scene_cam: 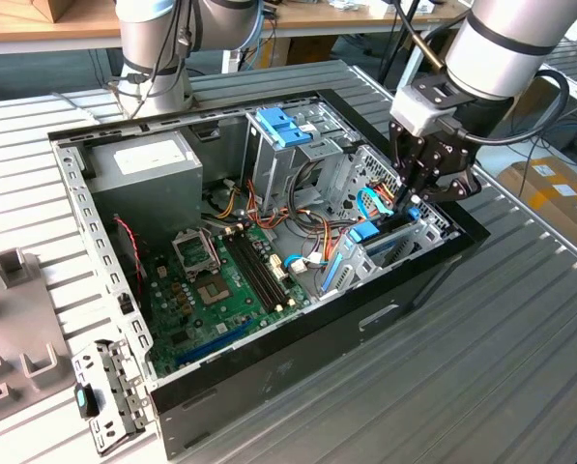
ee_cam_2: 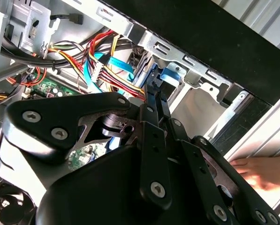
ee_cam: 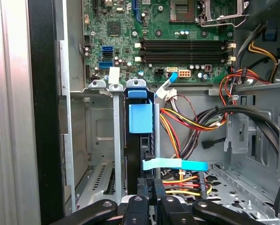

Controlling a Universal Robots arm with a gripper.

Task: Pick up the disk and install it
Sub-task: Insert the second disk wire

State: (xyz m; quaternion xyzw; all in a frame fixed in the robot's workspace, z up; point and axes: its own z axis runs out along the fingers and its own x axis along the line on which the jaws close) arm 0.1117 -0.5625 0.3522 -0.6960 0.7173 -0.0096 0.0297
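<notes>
Exterior view: claw point(scene_cam: 411, 198) inside computer case point(scene_cam: 269, 396).

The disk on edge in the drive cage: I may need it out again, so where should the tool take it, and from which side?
Probably take the disk by its exposed narrow edge, pinched across its thickness, coming straight in from the cage's open side. It stands on edge between the cage walls, so its broad faces are shut in.

No print can be read anywhere; the white sticker point(scene_cam: 151, 155) on the grey metal box point(scene_cam: 143, 179) at the far corner of the computer case point(scene_cam: 269, 382) carries print too small to tell.
</notes>
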